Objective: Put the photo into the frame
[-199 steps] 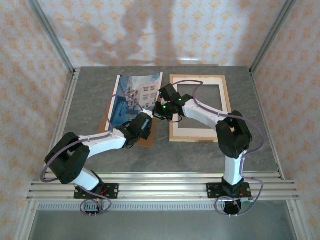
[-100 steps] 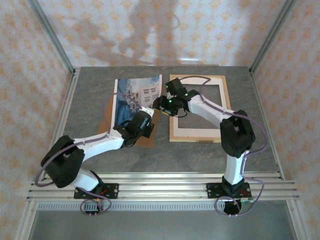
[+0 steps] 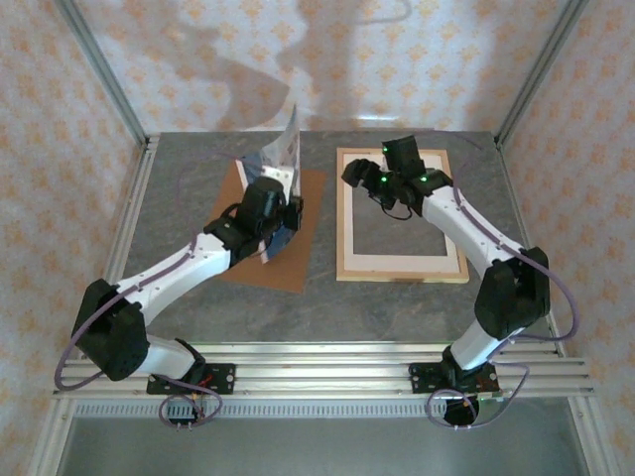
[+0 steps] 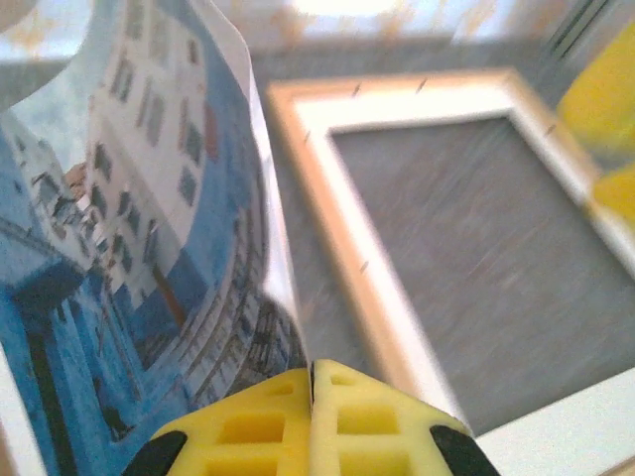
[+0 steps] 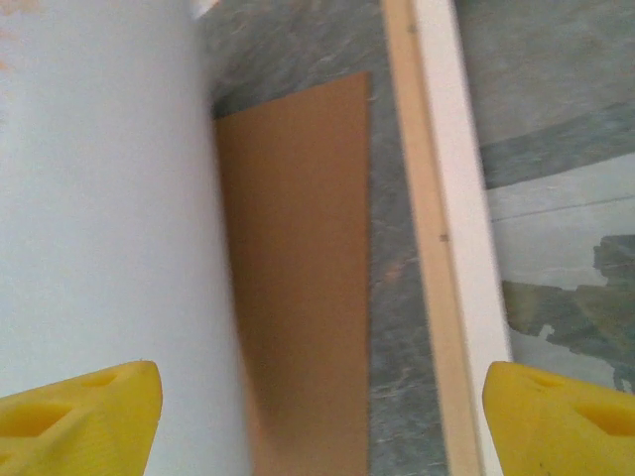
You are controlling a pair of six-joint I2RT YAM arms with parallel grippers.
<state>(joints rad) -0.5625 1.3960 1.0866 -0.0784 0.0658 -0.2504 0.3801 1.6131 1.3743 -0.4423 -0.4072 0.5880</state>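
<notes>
Photo [image 3: 285, 149] stood lifted off the worktop [image 3: 174, 198], pinched at its right edge by the left hand [image 3: 286, 214], whose yellow fingers [image 4: 248, 426] were pressed together on the paper. In the left wrist view we saw that hand [image 4: 311, 375] closed on the photo [image 4: 149, 218], the sheet curving upward with its printed side facing the camera: a white multi-storey building with rows of windows, set among blue tones. We could read no words, brand or label on the print.

In the overhead view the photo rose steeply above the brown backing board [image 3: 298, 253], which lay flat on the left half of the worktop, and its top edge leaned toward the back wall.

To the right of the board lay the frame [image 3: 402, 268], flat on the worktop, light wood outside with a pale inner border and grey worktop showing through its opening. From the left wrist we saw the frame [image 4: 319, 203] just beside the photo's right edge, not touching it.

Over the frame's far left corner hung the right hand [image 3: 353, 177]. Its wrist view showed the right hand [image 5: 317, 382] with its yellow fingertips [image 5: 89, 407] spread wide and nothing between them. Beyond them we saw the photo's plain white back [image 5: 99, 198] on the left, the backing board [image 5: 298, 248] in the middle and the frame's wooden rail [image 5: 427, 198] on the right.
</notes>
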